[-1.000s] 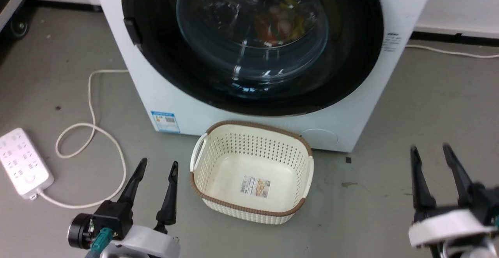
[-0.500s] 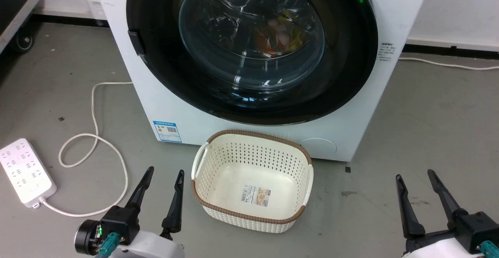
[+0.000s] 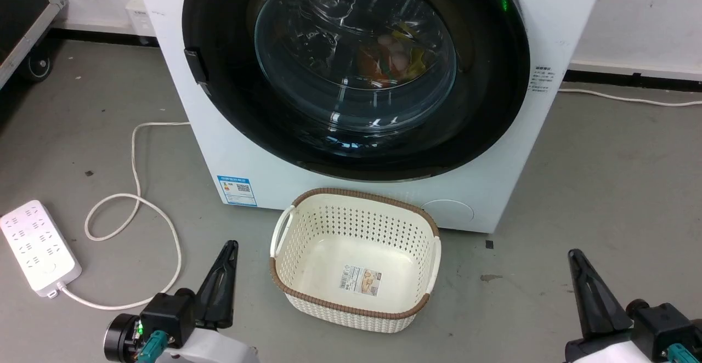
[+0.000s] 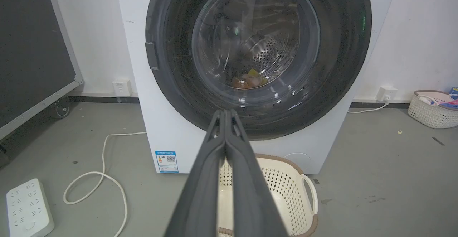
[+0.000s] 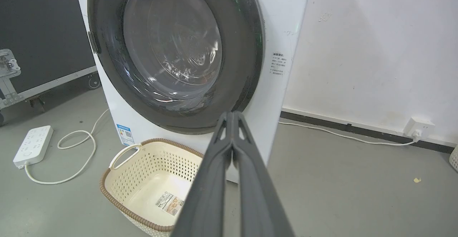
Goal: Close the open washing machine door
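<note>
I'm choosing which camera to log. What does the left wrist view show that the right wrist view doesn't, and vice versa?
Left wrist view: a second basket by the wall, and colourful items inside the machine. Right wrist view: a printed label on the white front. Both: the washing machine door, the cream basket and the power strip.

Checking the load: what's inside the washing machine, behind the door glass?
Through the washing machine door: a perforated steel drum with a small heap of orange, pink and yellow items low inside. Reflections hide the rest.
</note>
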Tool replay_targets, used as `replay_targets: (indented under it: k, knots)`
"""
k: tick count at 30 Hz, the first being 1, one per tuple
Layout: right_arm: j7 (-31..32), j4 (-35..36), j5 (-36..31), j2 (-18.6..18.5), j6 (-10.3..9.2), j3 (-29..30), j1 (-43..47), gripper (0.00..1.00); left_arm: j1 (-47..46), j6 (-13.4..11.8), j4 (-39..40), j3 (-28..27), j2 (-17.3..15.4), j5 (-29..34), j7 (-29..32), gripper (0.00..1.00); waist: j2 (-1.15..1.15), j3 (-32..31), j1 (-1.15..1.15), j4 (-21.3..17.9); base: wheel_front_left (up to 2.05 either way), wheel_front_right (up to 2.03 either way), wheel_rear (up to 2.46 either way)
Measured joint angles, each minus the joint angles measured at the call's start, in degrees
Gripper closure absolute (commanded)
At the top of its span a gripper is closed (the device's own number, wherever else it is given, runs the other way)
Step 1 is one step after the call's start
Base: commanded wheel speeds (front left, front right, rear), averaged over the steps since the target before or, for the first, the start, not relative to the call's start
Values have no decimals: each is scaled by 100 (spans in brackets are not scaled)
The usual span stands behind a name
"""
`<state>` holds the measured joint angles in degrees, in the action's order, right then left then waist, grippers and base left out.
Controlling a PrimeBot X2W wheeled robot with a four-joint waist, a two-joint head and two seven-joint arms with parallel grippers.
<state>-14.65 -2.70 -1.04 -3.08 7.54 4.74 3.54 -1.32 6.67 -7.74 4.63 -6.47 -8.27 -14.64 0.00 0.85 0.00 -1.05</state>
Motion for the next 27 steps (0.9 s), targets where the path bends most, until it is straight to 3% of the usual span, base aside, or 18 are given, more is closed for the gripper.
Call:
replay_targets:
  k: [27]
  knots:
    - [308,15,1,0,0,-98,-18,100,0,-121,144,-83,51,157,308,100,0,-18,0,23,0,0,0]
